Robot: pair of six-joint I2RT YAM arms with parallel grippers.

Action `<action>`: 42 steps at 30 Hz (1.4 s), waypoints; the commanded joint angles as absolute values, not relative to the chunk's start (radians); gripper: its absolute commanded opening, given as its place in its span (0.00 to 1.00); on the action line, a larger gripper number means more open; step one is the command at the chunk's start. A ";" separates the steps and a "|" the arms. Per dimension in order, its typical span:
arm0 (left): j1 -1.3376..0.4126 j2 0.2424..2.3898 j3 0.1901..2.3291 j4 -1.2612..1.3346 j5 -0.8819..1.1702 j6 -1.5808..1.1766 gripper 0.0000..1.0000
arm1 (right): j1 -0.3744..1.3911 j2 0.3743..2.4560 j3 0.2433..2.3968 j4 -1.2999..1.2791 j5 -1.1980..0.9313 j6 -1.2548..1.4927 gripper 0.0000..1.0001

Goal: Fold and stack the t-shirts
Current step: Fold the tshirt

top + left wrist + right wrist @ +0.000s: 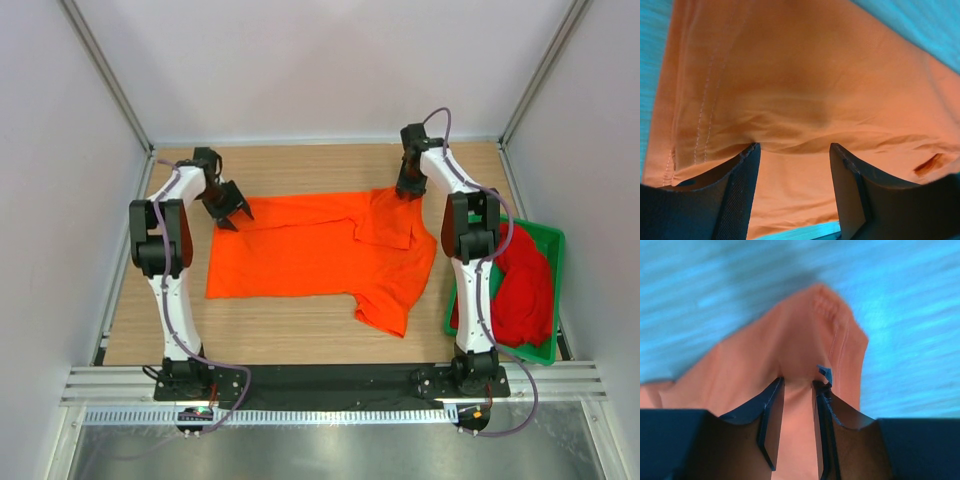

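Observation:
The bright orange t-shirt lies spread on the wooden table, with its right sleeve folded in over the chest. My left gripper is at the shirt's far left corner. In the left wrist view it stands open, its tips resting on the orange cloth near a stitched hem. My right gripper is at the shirt's far right corner. In the right wrist view its jaws stand a little apart, with a raised ridge of orange cloth between them. The deep red t-shirt lies crumpled in the tray.
A green plastic tray sits at the right edge of the table, beside the right arm. White walls with metal posts close in the table at the back and on both sides. A metal rail runs along the near edge.

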State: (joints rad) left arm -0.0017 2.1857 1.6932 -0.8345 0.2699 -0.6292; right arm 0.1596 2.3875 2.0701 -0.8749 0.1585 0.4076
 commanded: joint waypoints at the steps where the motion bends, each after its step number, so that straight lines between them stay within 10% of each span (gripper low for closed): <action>1: 0.044 2.259 1.739 -0.793 0.255 -0.658 0.60 | 0.132 2.451 2.160 -0.830 0.203 0.402 0.36; 9: 0.083 2.339 1.903 -0.795 0.316 -0.657 0.60 | 0.133 2.577 2.451 -0.905 0.172 0.364 0.37; 22: 0.045 1.942 1.697 -0.752 0.360 -0.696 0.72 | 0.172 2.209 2.337 -1.021 0.150 0.322 0.48; 24: 0.034 1.852 1.619 -0.735 0.362 -0.703 0.73 | 0.192 2.110 2.289 -1.049 0.156 0.311 1.00; 34: -0.041 1.538 1.313 -0.703 0.367 -0.710 0.70 | 0.397 1.666 1.865 -1.109 0.350 0.296 1.00; 42: -0.262 1.283 1.123 -0.752 0.259 -0.852 0.63 | 0.311 1.346 1.327 -0.974 -0.197 0.408 0.86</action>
